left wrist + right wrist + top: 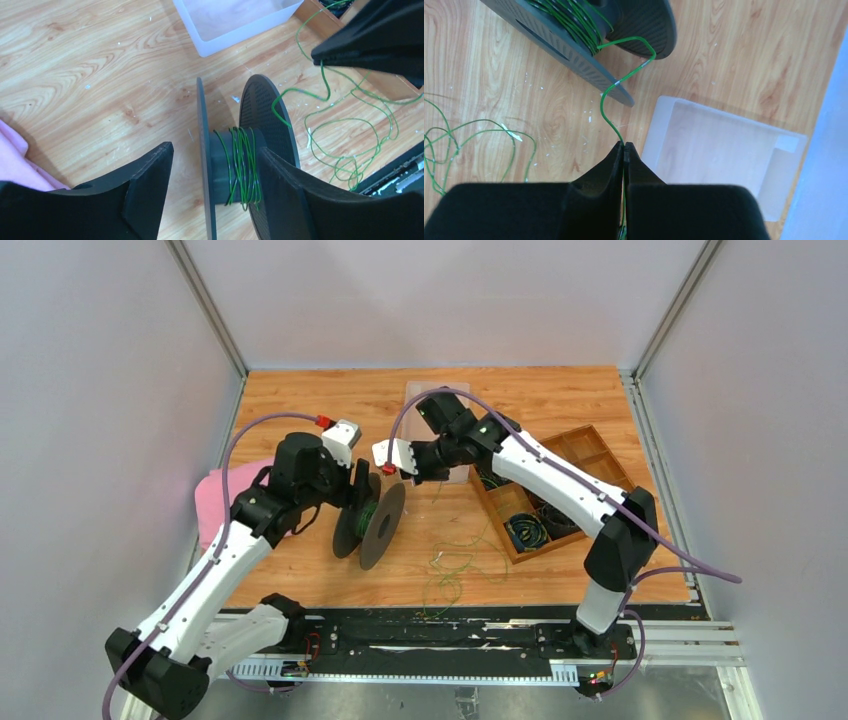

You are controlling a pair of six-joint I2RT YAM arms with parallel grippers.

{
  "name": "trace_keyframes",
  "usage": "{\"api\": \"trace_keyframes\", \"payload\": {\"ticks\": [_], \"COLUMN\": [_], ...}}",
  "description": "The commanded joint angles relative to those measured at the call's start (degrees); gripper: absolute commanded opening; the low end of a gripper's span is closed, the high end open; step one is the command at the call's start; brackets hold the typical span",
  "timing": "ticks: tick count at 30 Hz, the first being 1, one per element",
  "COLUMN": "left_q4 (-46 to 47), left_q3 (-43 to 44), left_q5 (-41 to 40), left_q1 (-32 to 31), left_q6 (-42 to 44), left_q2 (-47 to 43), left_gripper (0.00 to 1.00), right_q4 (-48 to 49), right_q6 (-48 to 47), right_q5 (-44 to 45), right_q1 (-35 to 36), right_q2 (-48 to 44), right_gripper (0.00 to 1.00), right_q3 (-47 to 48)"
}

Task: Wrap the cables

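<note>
While the right pincer [624,150] pinches the cable [610,102] between pressed-together tips, the strand runs just ahead of it onto the spool [574,47]. The left pincer [214,150], spread, straddles that spool. Winding well likely calls for steady tension, each turn laid evenly, and the loops [479,121] beside the right pincer on the surface [734,55] feeding untangled.

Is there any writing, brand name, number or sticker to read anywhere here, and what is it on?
None can be read.
The black spool, the green cable, the clear tray and the wooden box show no print.
The pale tag on the loose cable is too small to tell.
</note>
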Motion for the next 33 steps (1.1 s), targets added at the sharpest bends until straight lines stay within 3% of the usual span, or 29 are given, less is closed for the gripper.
{"api": "trace_keyframes", "payload": {"ticks": [1, 6, 10, 19, 33], "left_q4": [-4.39, -9.2, -12.43, -7.09, -2.2], "left_q3": [-0.89, -0.31, 1.15, -4.1, -6.98], "left_q5": [4.39, 9.28, 12.18, 22.84, 28.72], "left_q1": [1.82, 5.9, 7.24, 11.86, 16.45], "left_q6": [4.56, 7.46, 11.38, 16.6, 14.1], "left_q2": [-3.21, -5.12, -5.65, -6.78, -5.57], "left_gripper": [0.71, 0.76, 0.77, 0.77, 0.71], "right_q4": [-8.59, -16.9, -17.29, -15.58, -19.2], "right_q6": [-6.33, -8.12, -7.96, -14.83, -26.98], "right_q5": [-2.89, -3.4, -3.49, -2.79, -2.59], "right_q1": [-0.51, 0.57, 1.03, 1.1, 1.14], "right_q2": [3.83, 9.32, 11.33, 13.79, 21.11], "right_gripper": [0.01, 0.01, 0.01, 0.01, 0.01], "right_q3": [7.46, 16.86, 18.93, 20.62, 27.62]}}
